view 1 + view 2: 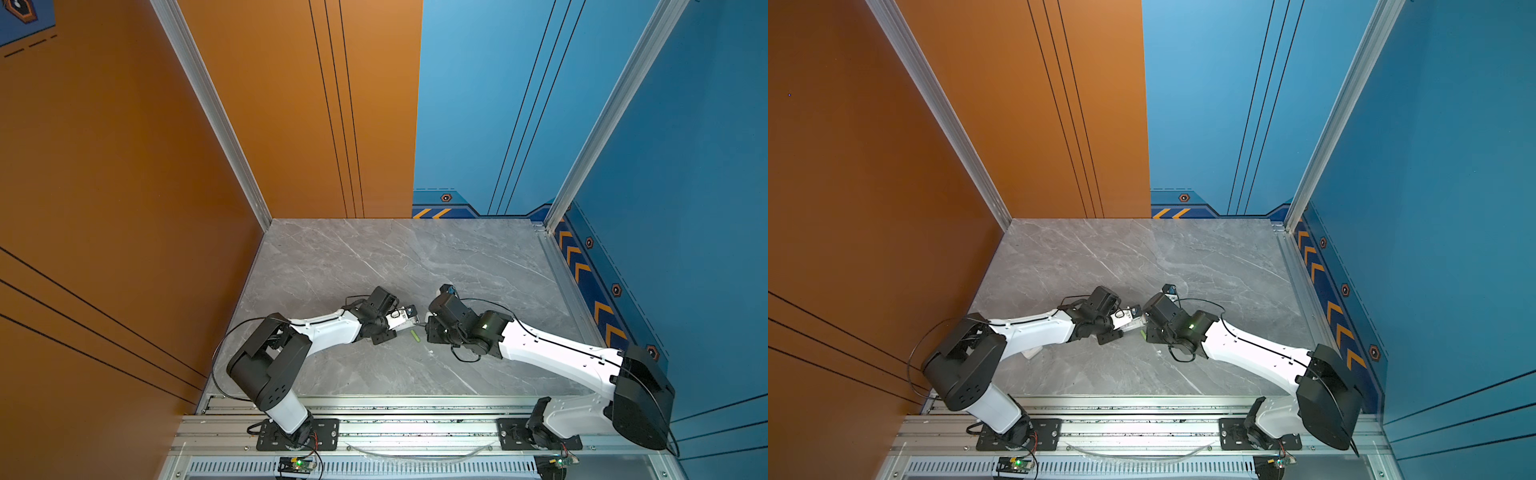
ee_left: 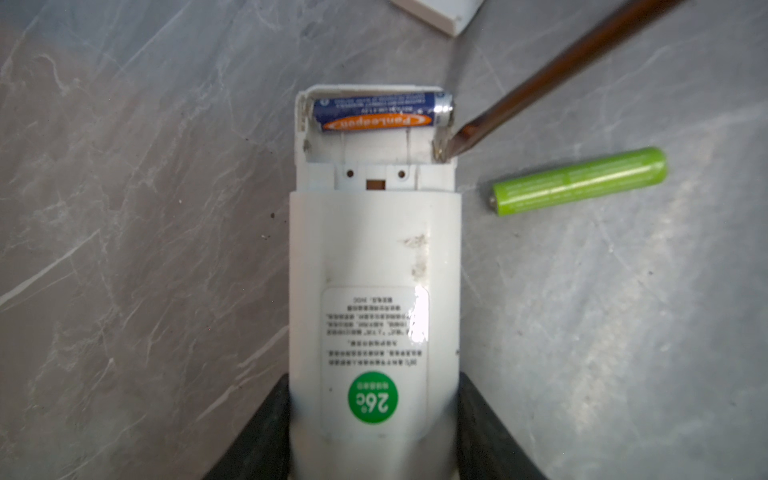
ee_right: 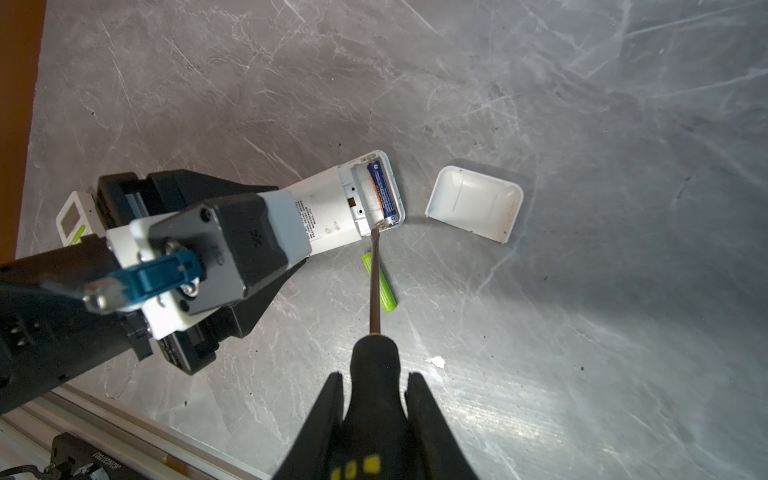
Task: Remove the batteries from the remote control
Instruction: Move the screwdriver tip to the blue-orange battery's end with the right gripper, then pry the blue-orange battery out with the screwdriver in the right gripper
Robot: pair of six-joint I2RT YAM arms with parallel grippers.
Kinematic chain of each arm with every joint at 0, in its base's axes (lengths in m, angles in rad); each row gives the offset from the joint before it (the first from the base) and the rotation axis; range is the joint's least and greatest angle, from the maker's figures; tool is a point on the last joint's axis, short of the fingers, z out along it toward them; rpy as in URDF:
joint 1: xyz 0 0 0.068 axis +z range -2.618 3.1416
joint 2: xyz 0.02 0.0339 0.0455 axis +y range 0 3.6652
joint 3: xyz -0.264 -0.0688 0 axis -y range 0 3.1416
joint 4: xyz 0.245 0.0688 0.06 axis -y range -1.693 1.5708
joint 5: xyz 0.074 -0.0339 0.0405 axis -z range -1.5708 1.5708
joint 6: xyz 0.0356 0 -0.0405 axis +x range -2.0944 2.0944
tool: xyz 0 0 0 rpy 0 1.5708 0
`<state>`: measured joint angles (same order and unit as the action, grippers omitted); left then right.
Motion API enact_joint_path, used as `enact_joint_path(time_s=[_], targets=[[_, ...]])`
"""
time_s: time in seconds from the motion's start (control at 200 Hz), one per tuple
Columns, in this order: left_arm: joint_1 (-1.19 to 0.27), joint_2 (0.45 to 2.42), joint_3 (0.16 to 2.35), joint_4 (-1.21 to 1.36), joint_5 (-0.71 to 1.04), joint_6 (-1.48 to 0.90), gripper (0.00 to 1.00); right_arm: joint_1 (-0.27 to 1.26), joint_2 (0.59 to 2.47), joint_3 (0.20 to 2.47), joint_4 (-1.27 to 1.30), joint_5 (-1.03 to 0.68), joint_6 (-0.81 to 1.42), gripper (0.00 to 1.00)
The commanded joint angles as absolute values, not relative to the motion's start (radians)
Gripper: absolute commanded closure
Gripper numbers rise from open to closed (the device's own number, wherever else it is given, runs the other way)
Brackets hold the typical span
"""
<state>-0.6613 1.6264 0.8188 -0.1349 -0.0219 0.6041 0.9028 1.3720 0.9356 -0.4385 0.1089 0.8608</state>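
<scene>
Remote control: the white remote control (image 2: 374,270) lies back-up on the grey tabletop (image 2: 124,208), its battery bay uncovered.
Blue battery: a blue battery (image 2: 378,112) sits crosswise in the slot at the remote control's far end. The empty slot (image 2: 374,145) lies next to it, on the body side.
Green battery: a green battery (image 2: 579,180) lies loose on the tabletop just beside the remote control's open end.
Lid: the white lid (image 3: 473,203) rests inside-up near that same end, apart from it.
Left pincer: the left pincer (image 2: 374,415) clamps the remote control's body by its two long sides.
Right pincer: the right pincer (image 3: 374,378) is closed narrow on the black handle of a screwdriver (image 3: 376,282).
Tip: the blade touches the metal contact (image 2: 440,147) at the empty slot's corner, just beside the blue battery's silver end.
Step in hand: apparently levering out the last battery.
Doing it well: the blade likely needs to slide under the silver end, then rock up gently while the clamp keeps the remote control flat.
Risk: a hard pry could bend the contact or flick the battery away.
</scene>
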Motion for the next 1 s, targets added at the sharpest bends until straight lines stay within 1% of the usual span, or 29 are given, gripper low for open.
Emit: enact_joint_path(time_s=[0.0,0.465,0.651,0.841,0.996], targets=[[-0.654,1.646,0.791,-0.212,0.002,0.6,0.79,0.892,1.383,0.964,-0.466,0.144,0.85,1.0],[-0.649,1.646,0.789,-0.209,0.008,0.602,0.79,0.881,1.409,0.961,-0.461,0.132,0.846,1.0],[-0.647,1.645,0.789,-0.209,0.011,0.602,0.79,0.876,1.405,0.952,-0.477,0.159,0.853,1.0],[-0.646,1.65,0.797,-0.222,0.018,0.606,0.79,0.892,1.414,0.981,-0.551,0.24,0.854,1.0],[-0.646,1.657,0.808,-0.232,0.017,0.603,0.79,0.94,1.458,1.033,-0.634,0.327,0.865,1.0]])
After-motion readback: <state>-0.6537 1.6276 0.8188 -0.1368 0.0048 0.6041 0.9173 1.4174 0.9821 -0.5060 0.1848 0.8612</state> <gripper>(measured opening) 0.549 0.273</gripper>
